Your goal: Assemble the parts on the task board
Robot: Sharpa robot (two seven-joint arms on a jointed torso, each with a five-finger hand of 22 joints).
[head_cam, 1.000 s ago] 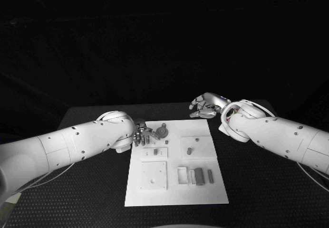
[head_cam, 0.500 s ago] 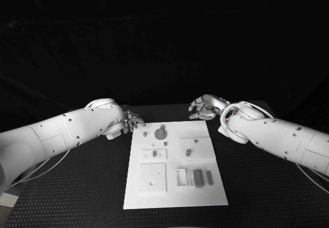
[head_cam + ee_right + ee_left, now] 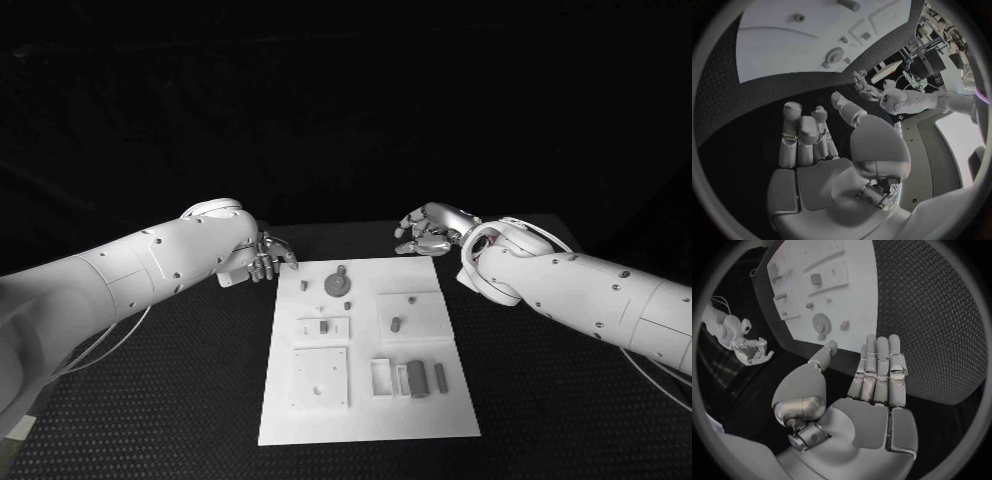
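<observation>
The white task board lies in the middle of the black table. Near its far end sit a grey round disc and a small peg. A short grey part stands in a raised square further along. Several grey blocks lie in a row near the front right. My left hand hovers just off the board's far left corner, fingers straight and empty. My right hand hangs beyond the board's far right corner, fingers loosely bent, holding nothing.
Two raised white squares sit on the board's left half. Black mesh table runs on both sides of the board. The left wrist view shows the disc ahead of the fingertips.
My left hand has drawn back from the disc, off the board's far left corner and over the black table. The right hand has barely moved.
</observation>
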